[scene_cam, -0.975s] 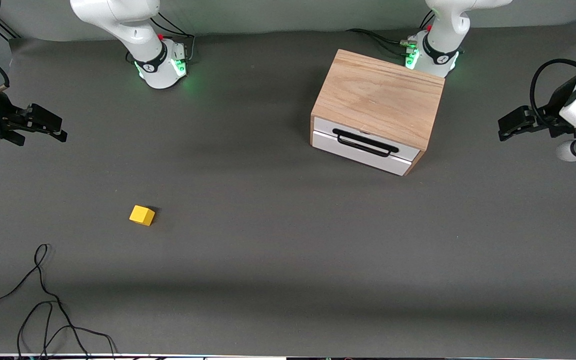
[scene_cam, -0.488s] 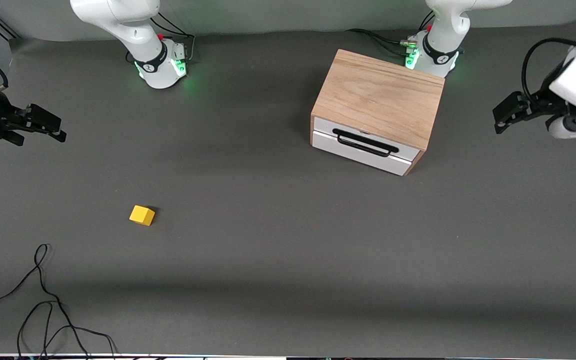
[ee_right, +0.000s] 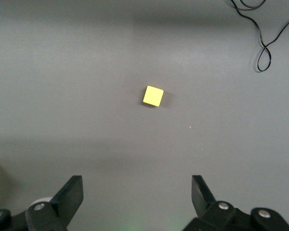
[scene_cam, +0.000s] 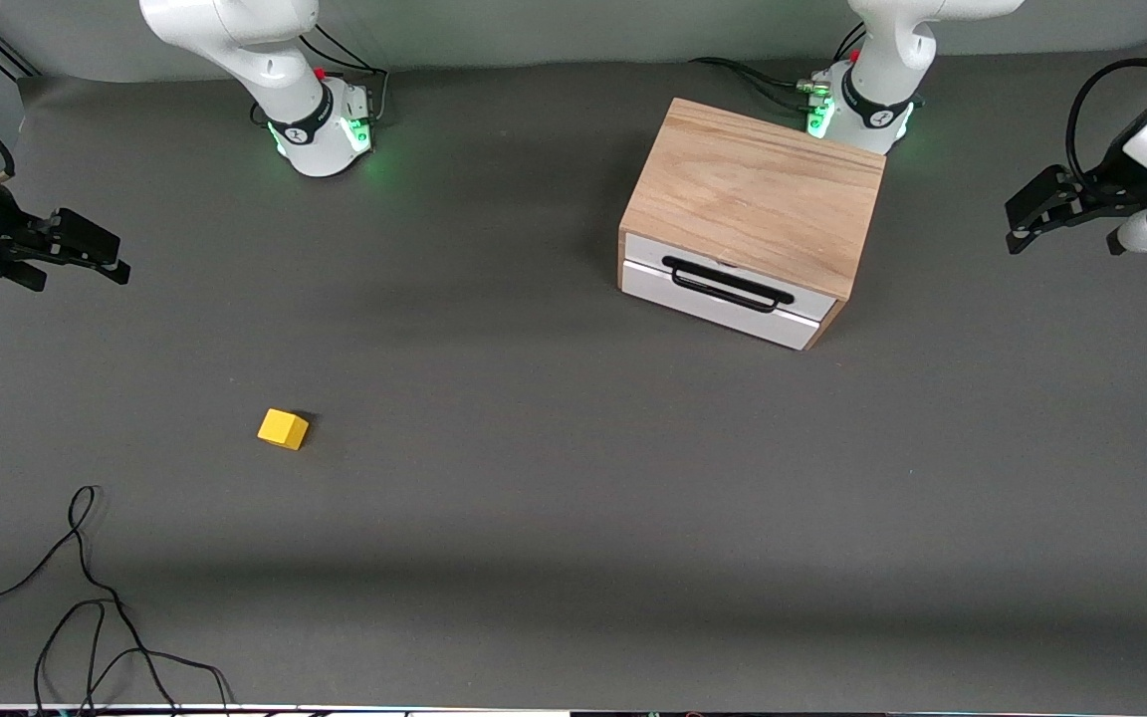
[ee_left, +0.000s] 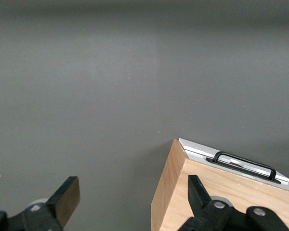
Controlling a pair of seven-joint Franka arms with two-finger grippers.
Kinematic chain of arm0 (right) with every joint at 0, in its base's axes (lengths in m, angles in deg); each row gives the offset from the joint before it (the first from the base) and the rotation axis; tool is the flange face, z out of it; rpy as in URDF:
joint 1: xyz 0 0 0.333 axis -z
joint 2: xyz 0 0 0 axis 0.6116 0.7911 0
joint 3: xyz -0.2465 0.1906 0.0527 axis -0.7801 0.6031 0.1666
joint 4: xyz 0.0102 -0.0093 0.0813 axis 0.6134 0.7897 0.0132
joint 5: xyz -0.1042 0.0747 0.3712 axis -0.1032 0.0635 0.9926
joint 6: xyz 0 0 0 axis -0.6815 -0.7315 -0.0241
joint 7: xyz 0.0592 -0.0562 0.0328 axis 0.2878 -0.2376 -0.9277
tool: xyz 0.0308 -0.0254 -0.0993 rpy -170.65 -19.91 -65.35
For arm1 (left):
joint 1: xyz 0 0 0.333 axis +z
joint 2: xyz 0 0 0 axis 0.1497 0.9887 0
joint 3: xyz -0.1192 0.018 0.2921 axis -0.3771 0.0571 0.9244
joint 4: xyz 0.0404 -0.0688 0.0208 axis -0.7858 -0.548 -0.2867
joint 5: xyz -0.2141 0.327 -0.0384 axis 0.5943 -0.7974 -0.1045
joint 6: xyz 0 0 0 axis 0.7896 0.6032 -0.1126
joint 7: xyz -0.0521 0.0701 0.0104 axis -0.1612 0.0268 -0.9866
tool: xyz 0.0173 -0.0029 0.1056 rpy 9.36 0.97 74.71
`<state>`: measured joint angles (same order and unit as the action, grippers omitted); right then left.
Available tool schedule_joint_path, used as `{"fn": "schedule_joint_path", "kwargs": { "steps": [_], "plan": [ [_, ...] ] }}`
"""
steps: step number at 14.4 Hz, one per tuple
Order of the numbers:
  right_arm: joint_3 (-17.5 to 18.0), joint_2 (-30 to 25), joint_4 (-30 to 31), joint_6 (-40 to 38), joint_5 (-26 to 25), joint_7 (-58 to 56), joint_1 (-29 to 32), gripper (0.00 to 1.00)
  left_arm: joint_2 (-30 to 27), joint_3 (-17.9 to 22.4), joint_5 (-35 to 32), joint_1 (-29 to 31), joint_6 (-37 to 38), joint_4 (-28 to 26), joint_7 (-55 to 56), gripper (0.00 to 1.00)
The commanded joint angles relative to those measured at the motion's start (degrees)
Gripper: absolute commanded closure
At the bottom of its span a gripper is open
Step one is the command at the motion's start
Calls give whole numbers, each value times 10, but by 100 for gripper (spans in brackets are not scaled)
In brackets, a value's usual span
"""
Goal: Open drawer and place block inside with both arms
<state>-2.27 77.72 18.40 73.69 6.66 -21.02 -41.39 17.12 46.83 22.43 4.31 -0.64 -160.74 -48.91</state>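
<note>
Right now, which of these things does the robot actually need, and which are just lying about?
Needed for the job:
- drawer, shut, in the wooden box
- block, on the table
- left gripper, open, up by the box
- right gripper, open, at the right arm's end

Just lying about:
- black cable, loose, nearer the front camera than the block

The box (ee_left: 216, 192) runs past the left wrist view's edge below the left gripper's fingers (ee_left: 67, 197). A black cable (ee_right: 260, 33) leaves the right wrist view, well apart from the right gripper's fingers (ee_right: 72, 192).
</note>
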Motion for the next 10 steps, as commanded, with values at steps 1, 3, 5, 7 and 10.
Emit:
{"fn": "schedule_joint_path", "kwargs": {
  "steps": [1, 3, 5, 7, 10],
  "plan": [
    [-4, 3, -6, -8, -9, 12, -5, 0, 14, 7, 6, -12, -3, 19, -8, 0],
    [-4, 8, -6, -8, -9, 13, -5, 0, 30, 6, 5, -13, 5, 32, -11, 0],
    [-6, 15, -6, -5, -10, 13, -5, 0, 30, 7, 5, -11, 5, 32, -15, 0],
    [-11, 20, 2, 4, -9, 13, -5, 0, 30, 7, 5, -11, 8, 32, -12, 0],
    [-12, 22, 24, 26, -3, 14, -5, 0, 31, 7, 5, -11, 9, 33, -13, 0]
  ]
}}
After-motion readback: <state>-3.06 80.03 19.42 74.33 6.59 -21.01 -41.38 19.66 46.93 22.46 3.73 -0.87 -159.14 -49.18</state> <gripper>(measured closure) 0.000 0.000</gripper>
